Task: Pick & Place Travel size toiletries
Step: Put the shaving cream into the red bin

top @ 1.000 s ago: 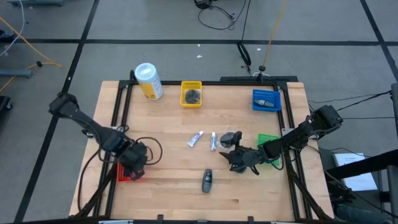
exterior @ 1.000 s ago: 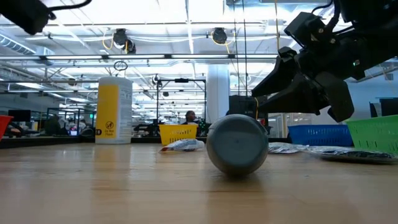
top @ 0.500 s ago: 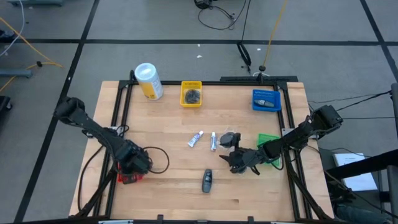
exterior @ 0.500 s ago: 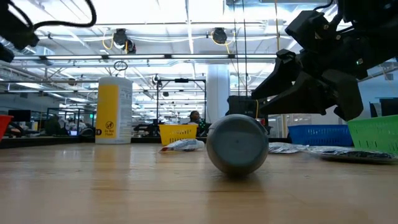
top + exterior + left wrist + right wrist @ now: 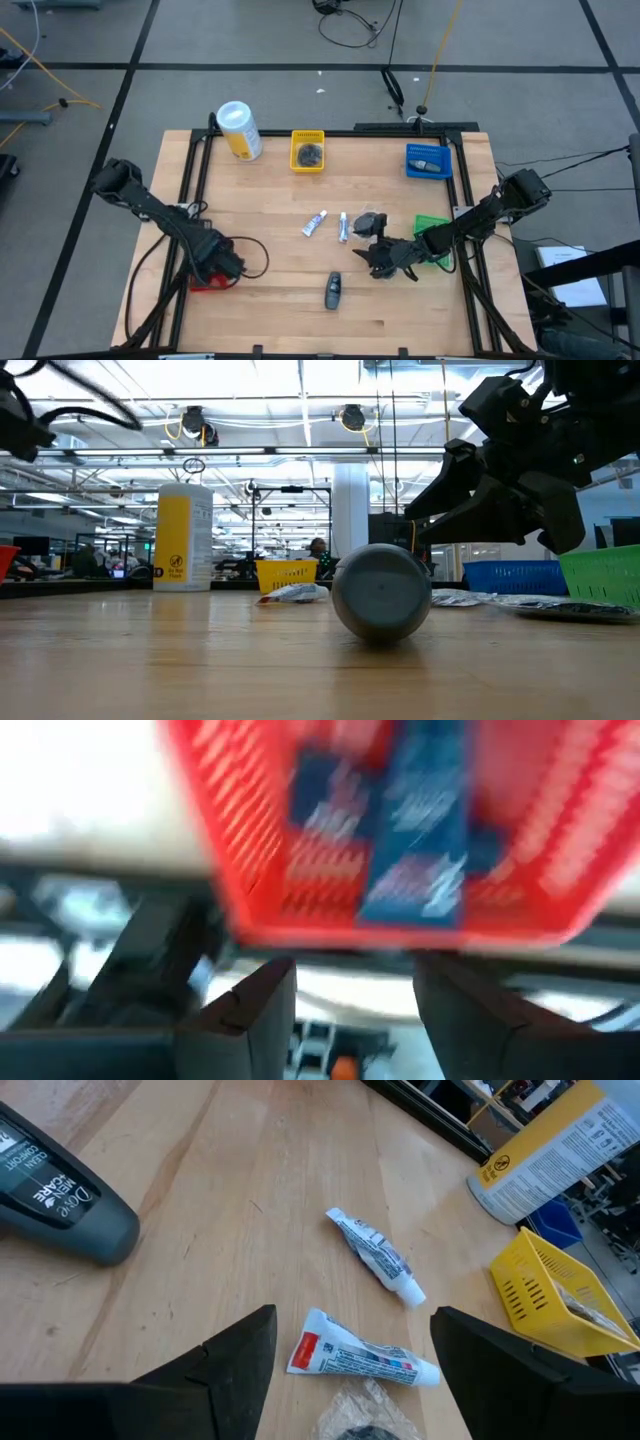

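Red tray (image 5: 400,830) is sitting under the left claw (image 5: 226,266), fingers spread, blue packs (image 5: 395,830) lying inside it. Right claw (image 5: 382,257) is hovering wide open over the worktop (image 5: 270,200) near two white tubes (image 5: 368,1354) and a grey oblong pack (image 5: 333,290).

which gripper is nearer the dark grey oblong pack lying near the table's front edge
Right. The right gripper hovers just right of the dark grey oblong pack; the left gripper is farther away, over the red plastic tray at the left edge.

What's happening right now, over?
Left gripper open over red tray, blue packs inside. Right gripper open above two tubes. Nothing blocking.
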### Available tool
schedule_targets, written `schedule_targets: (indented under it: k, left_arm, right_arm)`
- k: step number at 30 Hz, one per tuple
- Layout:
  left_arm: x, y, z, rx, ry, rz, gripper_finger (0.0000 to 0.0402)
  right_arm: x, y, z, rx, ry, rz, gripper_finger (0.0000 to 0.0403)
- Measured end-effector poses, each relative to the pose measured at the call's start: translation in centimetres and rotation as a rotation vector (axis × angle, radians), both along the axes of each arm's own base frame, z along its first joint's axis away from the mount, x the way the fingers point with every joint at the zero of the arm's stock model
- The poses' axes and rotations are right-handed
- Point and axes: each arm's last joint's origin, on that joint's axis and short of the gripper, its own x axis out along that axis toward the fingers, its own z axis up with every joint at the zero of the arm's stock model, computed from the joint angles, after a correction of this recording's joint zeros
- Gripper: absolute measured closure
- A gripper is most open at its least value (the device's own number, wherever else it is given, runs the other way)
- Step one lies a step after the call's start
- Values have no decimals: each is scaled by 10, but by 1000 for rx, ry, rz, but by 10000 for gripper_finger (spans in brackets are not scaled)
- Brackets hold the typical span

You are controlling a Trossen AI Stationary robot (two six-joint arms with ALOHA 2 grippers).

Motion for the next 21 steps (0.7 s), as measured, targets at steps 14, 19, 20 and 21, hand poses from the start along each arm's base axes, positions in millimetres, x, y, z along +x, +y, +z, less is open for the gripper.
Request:
schedule_targets:
  k: [14, 19, 20, 21]
  left_arm:
    - [11, -5, -29, -251, -75, 90, 395]
    - [4, 1, -38, -208, -56, 60, 381]
    - [3, 2, -38, -187, -54, 38, 380]
    - [1, 4, -38, -146, -52, 15, 382]
  right_arm:
    - [0, 0, 0, 1, 0, -1, 147]
    - [0, 0, 0, 1, 0, -1, 147]
    - [0, 0, 0, 1, 0, -1, 147]
    - [0, 0, 0, 1, 0, -1, 147]
